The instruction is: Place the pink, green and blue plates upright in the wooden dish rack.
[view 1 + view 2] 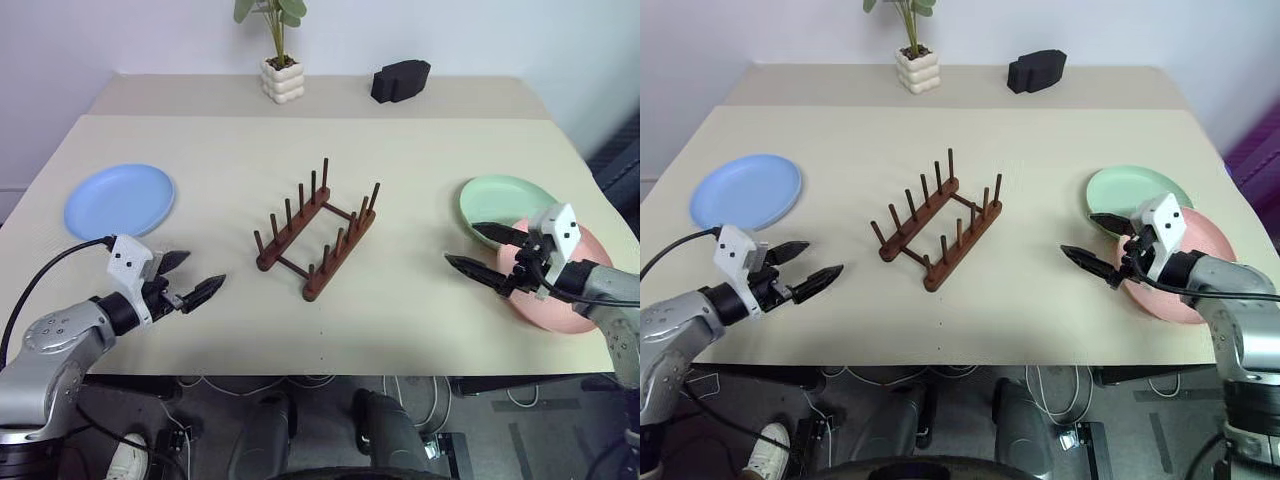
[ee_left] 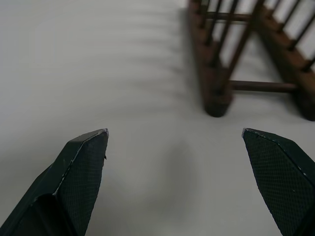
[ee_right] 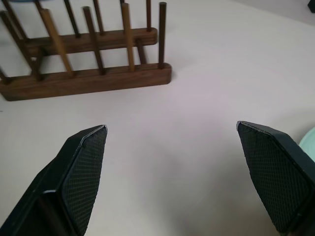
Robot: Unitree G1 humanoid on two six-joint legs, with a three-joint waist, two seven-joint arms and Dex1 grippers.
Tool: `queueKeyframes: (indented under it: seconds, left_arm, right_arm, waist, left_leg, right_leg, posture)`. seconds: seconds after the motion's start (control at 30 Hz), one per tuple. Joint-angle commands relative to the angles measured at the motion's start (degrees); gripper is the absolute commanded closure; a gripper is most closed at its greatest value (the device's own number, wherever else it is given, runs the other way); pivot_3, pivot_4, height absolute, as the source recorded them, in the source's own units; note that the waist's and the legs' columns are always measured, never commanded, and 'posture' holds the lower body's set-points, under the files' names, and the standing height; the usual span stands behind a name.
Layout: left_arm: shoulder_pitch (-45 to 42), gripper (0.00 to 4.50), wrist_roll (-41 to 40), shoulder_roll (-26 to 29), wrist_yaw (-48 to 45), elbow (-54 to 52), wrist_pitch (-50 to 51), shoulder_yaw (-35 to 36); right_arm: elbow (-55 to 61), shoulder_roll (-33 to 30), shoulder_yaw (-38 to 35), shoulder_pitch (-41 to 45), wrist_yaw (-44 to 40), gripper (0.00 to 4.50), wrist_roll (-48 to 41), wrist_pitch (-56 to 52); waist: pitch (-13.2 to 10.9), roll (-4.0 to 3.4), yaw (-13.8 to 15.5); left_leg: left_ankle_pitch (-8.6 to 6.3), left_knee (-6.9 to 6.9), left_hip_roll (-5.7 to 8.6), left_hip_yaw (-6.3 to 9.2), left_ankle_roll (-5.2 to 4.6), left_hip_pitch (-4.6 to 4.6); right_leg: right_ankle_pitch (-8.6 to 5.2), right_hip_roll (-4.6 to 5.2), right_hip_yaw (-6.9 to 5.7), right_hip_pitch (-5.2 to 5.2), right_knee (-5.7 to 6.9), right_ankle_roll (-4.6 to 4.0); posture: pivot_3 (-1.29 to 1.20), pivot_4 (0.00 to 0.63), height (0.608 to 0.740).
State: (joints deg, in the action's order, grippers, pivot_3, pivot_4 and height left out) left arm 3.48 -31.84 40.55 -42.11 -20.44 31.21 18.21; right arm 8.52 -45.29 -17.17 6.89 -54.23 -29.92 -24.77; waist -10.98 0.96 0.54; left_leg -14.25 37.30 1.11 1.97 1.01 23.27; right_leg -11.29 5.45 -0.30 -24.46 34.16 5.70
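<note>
Standing empty mid-table, the wooden dish rack (image 1: 317, 237) held no plates. Left gripper (image 1: 192, 277) and right gripper (image 1: 480, 250) hovered released, apparently touching nothing.

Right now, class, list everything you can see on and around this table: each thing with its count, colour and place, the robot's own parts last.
Table: one, beige, under everything.
Wooden dish rack: one, dark reddish-brown, centre, no plates in it.
Blue plate: one, flat, left side.
Green plate: one, flat, right side.
Pink plate: one, flat, overlapping the green plate's near edge.
Potted plant: one, green in white pot, far edge.
Black object: one, far edge.
Left gripper: black, open, near left.
Right gripper: black, open, by the pink plate.
</note>
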Motion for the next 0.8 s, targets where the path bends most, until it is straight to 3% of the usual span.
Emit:
queueKeyframes:
  seconds: [0.03, 0.33, 0.53, 0.67, 0.8]
  left_arm:
    - [-1.53, 0.0, -0.49, 0.51, -0.96, -0.8, -0.4, -0.36]
    - [-0.98, 0.0, -1.06, 0.66, -2.91, -1.34, 0.29, -1.71]
    - [4.04, 0.0, -6.86, 2.53, -7.58, -7.11, 4.91, -1.67]
    - [4.51, 0.0, -5.49, 2.66, -7.28, -9.93, 6.25, -7.6]
    - [-0.06, 0.0, 2.56, -0.56, -2.16, -9.7, 4.75, -18.84]
  right_arm:
    - [2.46, 1.03, 0.07, 1.05, 1.42, 0.22, -0.36, 0.67]
    - [2.53, 3.56, 2.79, 2.37, 4.11, 0.22, 0.9, 1.73]
    - [3.35, 3.85, 3.48, 1.98, 4.6, 0.22, 0.73, 1.45]
    - [4.65, 4.21, 4.09, 1.84, 4.95, 0.22, 0.48, 1.08]
    - [7.86, 5.18, 5.27, 0.35, 5.89, 0.22, -0.22, -0.11]
  waist:
    - [0.01, 0.01, -0.08]
    - [0.0, 0.0, 0.05]
    - [0.0, 0.0, 0.04]
    - [0.03, -0.05, 0.12]
    - [0.03, -0.05, 0.33]
  left_leg:
    - [0.0, 0.01, -0.03, -0.05, 0.0, -0.03]
    - [0.0, -0.07, 0.03, -0.11, 0.0, 0.04]
    - [0.0, -0.06, -0.03, -0.11, 0.0, 0.03]
    - [0.0, -0.05, -0.03, -0.11, 0.0, 0.02]
    - [0.0, -0.03, 0.01, -0.09, 0.0, 0.03]
  right_leg:
    - [-0.03, -0.01, 0.0, 0.0, 0.0, 0.05]
    - [0.07, -0.04, 0.01, -0.1, 0.0, -0.08]
    - [0.06, -0.04, 0.01, -0.09, 0.01, -0.09]
    - [0.05, -0.02, 0.02, -0.08, 0.0, -0.09]
    - [0.06, -0.03, 0.02, -0.07, 0.03, -0.09]
  posture:
    - [0.0, 0.15, 0.737]
    - [0.0, 0.15, 0.737]
    - [0.0, 0.15, 0.737]
    - [0.0, 0.15, 0.737]
    - [0.0, 0.15, 0.737]
